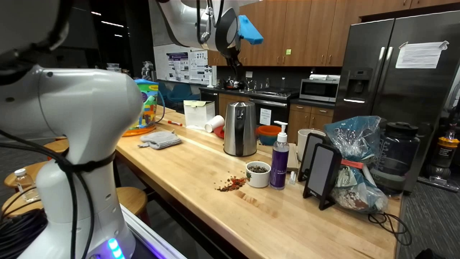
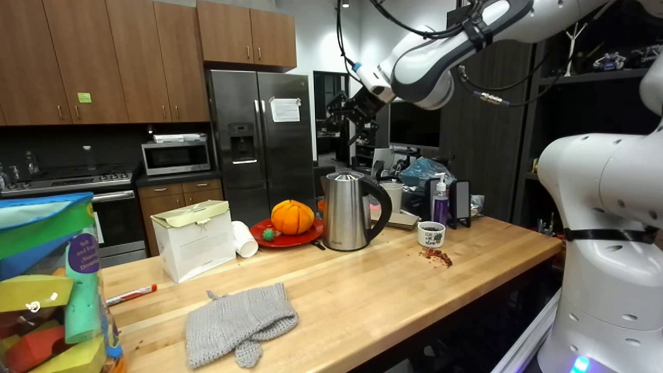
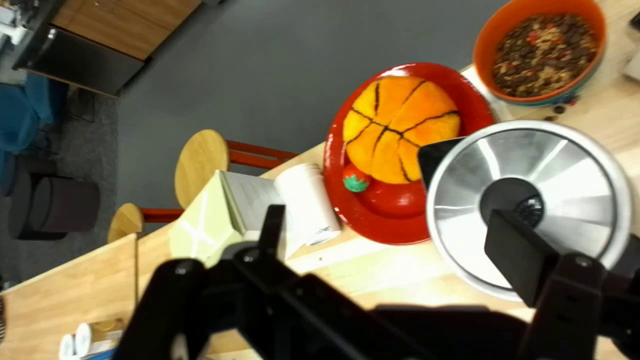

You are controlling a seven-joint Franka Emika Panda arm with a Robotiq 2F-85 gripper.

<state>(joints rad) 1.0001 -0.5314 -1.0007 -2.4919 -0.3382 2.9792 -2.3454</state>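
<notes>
Two fingers [image 3: 520,257] apart above the kettle [image 2: 344,212], its handle [image 2: 386,207] largely hidden, probably by one, in the wrist view.

Kettle [image 2: 343,215]: smooth, shiny metal. Plate [image 3: 395,222]: glossy. Cloth [image 2: 238,321]: rough knit. Countertop [image 2: 373,295]: smooth wood. Pincer [image 3: 391,234]: matt.
</notes>
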